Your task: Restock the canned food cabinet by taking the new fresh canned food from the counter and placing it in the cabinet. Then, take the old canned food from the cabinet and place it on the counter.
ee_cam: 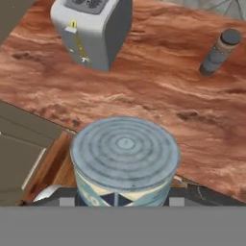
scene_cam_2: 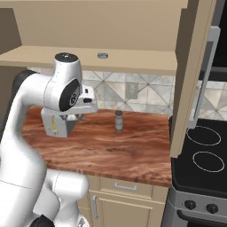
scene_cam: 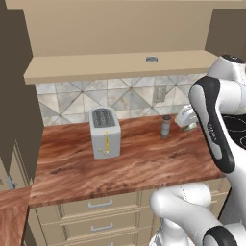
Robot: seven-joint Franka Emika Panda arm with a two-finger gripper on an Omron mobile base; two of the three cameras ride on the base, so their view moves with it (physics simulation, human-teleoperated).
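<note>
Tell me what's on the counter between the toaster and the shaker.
Nothing. In the left base view the stretch of counter between the toaster and the shaker is bare wood; the right base view and hand view agree.

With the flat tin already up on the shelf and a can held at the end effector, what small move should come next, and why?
Probably lower the end effector toward bare reddish-brown wood-grain countertop. The labelled cylindrical can sits at its fingertips above the wood, and the flat silver tin already lies on the tan cabinet shelf. Keep off the grey toaster and slim dark-capped shaker.
</note>
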